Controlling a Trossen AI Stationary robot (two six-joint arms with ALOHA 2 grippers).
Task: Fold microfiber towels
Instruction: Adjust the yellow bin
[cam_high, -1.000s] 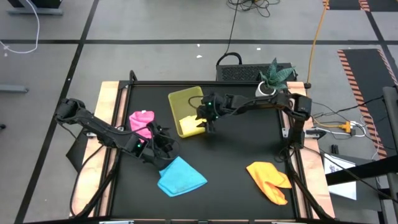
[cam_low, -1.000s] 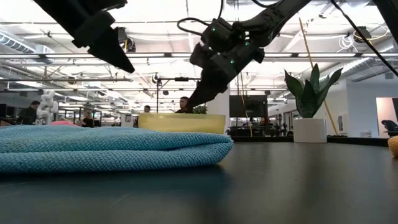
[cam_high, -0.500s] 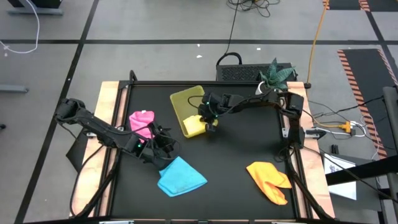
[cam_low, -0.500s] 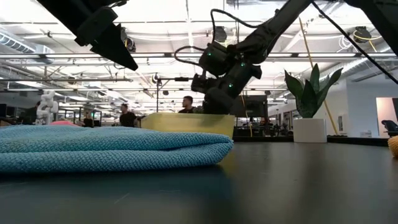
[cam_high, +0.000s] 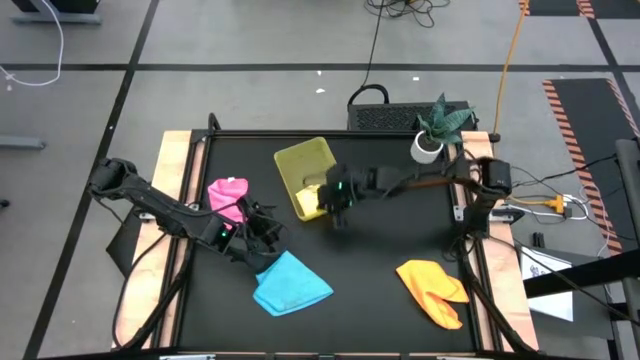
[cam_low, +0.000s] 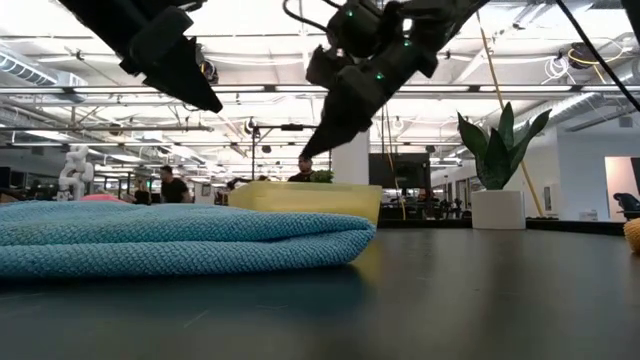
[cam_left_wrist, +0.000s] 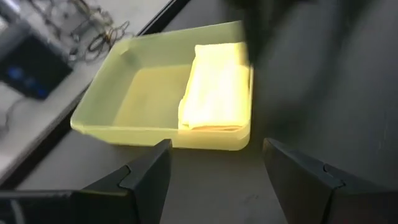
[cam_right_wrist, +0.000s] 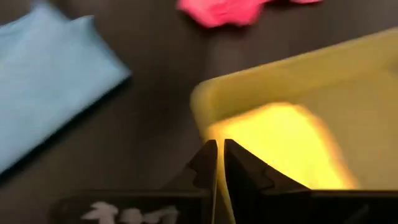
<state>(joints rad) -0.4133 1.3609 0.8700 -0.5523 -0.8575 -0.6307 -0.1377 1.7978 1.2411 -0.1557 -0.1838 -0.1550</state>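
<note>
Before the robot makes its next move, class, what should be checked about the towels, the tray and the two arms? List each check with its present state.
1. Folded yellow microfiber towel lies inside the shallow yellow-green plastic tray: ok.
2. Right gripper fingers shut and empty above the tray's edge: ok.
3. Left gripper fingers open, holding nothing: ok.
4. Sky blue microfiber towel lies folded on the table: ok.
5. Pink microfiber towel folded: not ok, it lies bunched.
6. Orange microfiber towel folded: not ok, it lies rumpled.
</note>
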